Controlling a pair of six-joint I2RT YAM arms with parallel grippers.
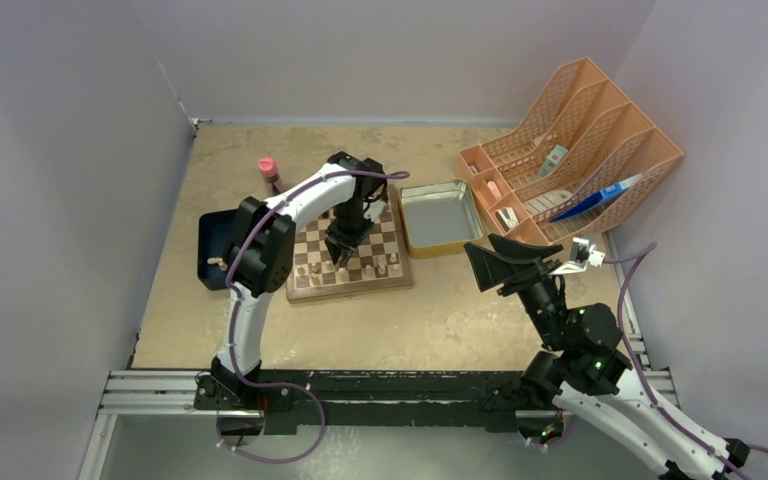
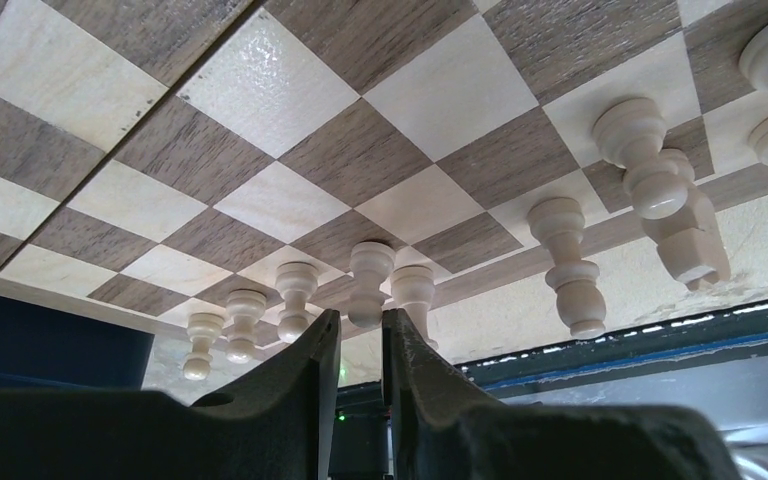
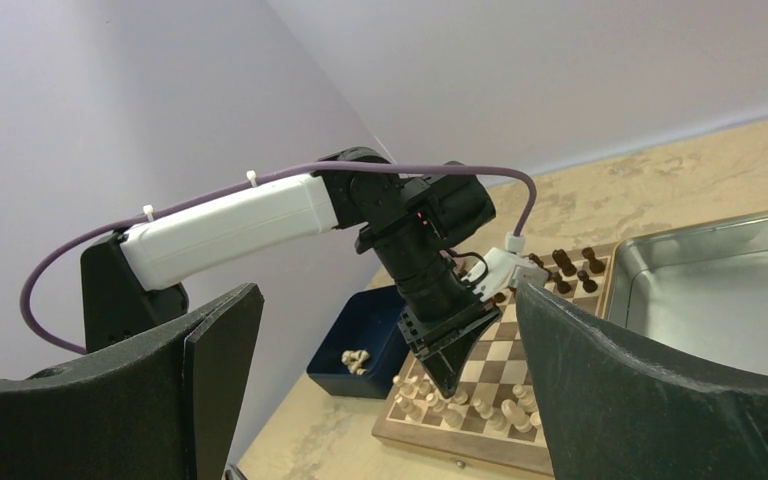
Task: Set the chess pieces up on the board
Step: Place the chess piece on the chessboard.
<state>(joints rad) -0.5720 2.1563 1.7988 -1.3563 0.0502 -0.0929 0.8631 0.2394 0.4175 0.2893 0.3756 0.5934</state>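
The board (image 1: 350, 293) lies mid-table with pale chess pieces (image 1: 388, 265) along its near rows and dark ones (image 3: 565, 262) at its far edge. My left gripper (image 1: 340, 255) points down over the near rows. In the left wrist view its fingertips (image 2: 360, 318) stand a narrow gap apart on either side of the head of a pale pawn (image 2: 370, 270), which stands on the board in line with other pawns (image 2: 295, 295). My right gripper (image 1: 495, 255) hovers wide open and empty to the right of the board, looking at it (image 3: 388, 300).
A dark blue tray (image 1: 212, 245) left of the board holds a few pale pieces (image 3: 357, 358). An open metal tin (image 1: 440, 215) sits right of the board, with an orange desk organizer (image 1: 570, 140) beyond it. A pink-capped bottle (image 1: 268, 172) stands behind the board.
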